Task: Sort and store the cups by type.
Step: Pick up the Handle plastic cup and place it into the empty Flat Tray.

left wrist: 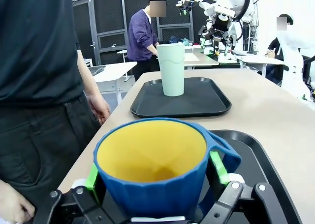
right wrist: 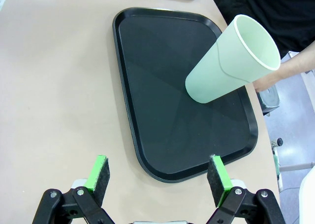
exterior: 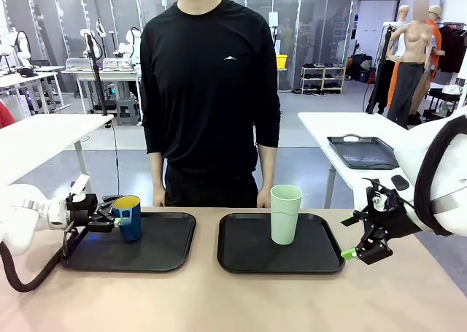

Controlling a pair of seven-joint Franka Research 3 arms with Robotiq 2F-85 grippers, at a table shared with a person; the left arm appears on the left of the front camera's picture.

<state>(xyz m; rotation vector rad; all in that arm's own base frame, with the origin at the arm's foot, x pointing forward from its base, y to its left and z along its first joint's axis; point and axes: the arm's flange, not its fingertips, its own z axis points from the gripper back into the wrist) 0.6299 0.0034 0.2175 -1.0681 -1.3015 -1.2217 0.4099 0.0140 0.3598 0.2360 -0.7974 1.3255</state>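
Left end effector open around mug; right end effector spread, low.

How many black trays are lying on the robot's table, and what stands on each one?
2. The left tray holds the blue mug, which sits between the fingers of the left tool. The right tray holds the green cup, standing upright and free.

No readable text, label or number appears on anything here.

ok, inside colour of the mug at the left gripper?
Yellow inside the dark blue mug; clearest in the left wrist view, where the left gripper brackets it.
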